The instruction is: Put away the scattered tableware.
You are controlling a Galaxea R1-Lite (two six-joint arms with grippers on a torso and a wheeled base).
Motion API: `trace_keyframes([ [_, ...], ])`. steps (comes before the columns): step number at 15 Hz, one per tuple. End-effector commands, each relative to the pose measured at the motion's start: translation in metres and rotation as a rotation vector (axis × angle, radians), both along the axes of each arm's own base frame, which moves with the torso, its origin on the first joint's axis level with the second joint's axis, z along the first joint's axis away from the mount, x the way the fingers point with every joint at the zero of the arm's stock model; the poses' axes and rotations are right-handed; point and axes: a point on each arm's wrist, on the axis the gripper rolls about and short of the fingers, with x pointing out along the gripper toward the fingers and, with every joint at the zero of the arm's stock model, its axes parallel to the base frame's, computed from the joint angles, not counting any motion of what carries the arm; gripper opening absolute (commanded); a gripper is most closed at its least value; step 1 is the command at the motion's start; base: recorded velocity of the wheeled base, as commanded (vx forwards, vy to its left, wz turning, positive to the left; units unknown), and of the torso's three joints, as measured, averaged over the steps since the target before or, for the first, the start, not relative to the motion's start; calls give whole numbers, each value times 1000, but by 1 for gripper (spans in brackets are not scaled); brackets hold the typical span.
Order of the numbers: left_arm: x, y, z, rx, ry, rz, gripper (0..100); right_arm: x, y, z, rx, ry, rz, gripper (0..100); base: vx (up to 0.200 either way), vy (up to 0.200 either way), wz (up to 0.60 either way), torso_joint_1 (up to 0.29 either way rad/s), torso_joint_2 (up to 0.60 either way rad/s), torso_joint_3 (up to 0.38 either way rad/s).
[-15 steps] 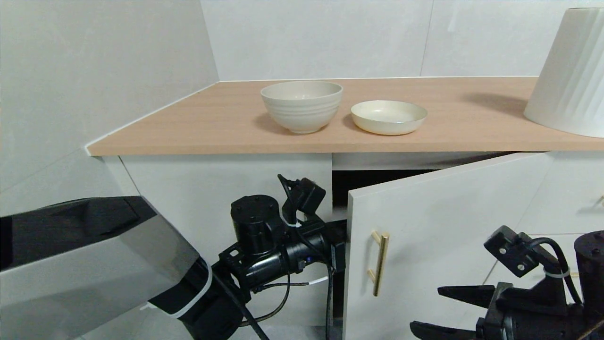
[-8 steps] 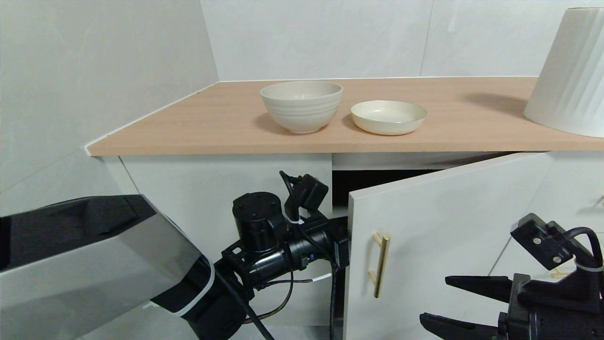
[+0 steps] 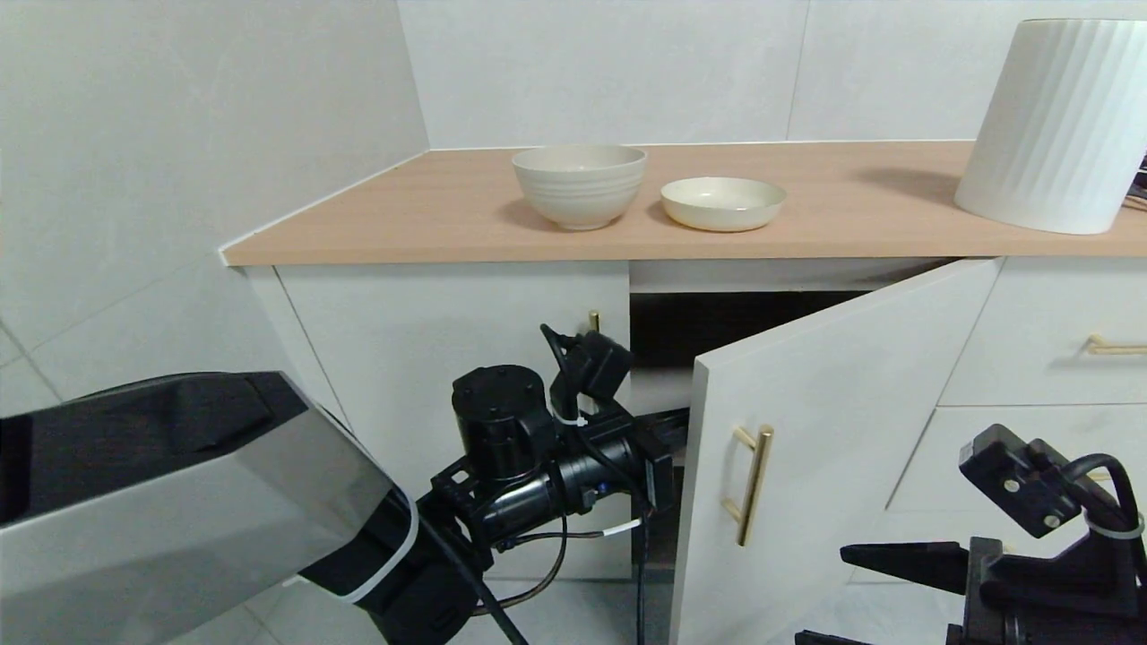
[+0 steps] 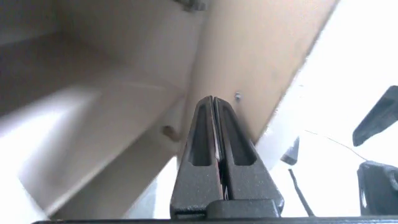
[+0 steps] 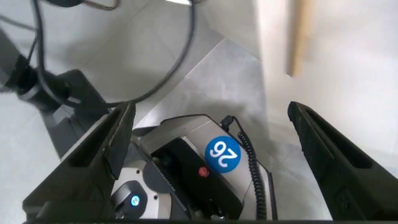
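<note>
A wooden countertop [image 3: 403, 215] runs into the corner of a white-tiled room, above white cabinets and a pale tiled floor [image 3: 573, 618]. On it stand a ribbed cream bowl [image 3: 579, 185] and, just beside it on the right, a shallow cream dish [image 3: 722, 202], the two not touching. A tall white ribbed object [image 3: 1057, 125] sits at the counter's far right end.

Below them a cabinet door [image 3: 824, 430] with a brass bar handle [image 3: 751, 484] hangs ajar, the cupboard interior [image 3: 717, 327] dark behind it. The left gripper [image 4: 212, 102] is at the gap by the door's free edge, its fingers pressed flat together with nothing between them. It lies close against the door's tan inner face, though whether it touches cannot be told.

The right gripper [image 3: 824, 596] hangs low in front of the door, below the handle, its fingers spread wide and empty. Both pieces of tableware lie well above and apart from either gripper — up on the counter, with the bowl over the shut left-hand door and the dish over the opening. A brass drawer pull [image 3: 1116, 345] shows at the right.
</note>
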Motion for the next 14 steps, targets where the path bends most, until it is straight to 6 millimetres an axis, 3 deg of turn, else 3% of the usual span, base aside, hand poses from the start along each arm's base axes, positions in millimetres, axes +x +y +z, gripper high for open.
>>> trace_keyframes([
  [1,3,-5,-6,3,6,-7,0,0,0,-1,-4,1,2,100,0,0,0,0,0,0],
  [6,9,-10,-9,-19,38,-7,0,0,0,-1,-7,2,3,100,0,0,0,0,0,0],
  [10,8,-11,-8,-23,36,-9,0,0,0,-1,-7,2,3,100,-200,0,0,8,0,0],
  [14,14,-16,-14,-25,34,-10,0,0,0,-1,-7,2,3,100,0,0,0,0,0,0],
])
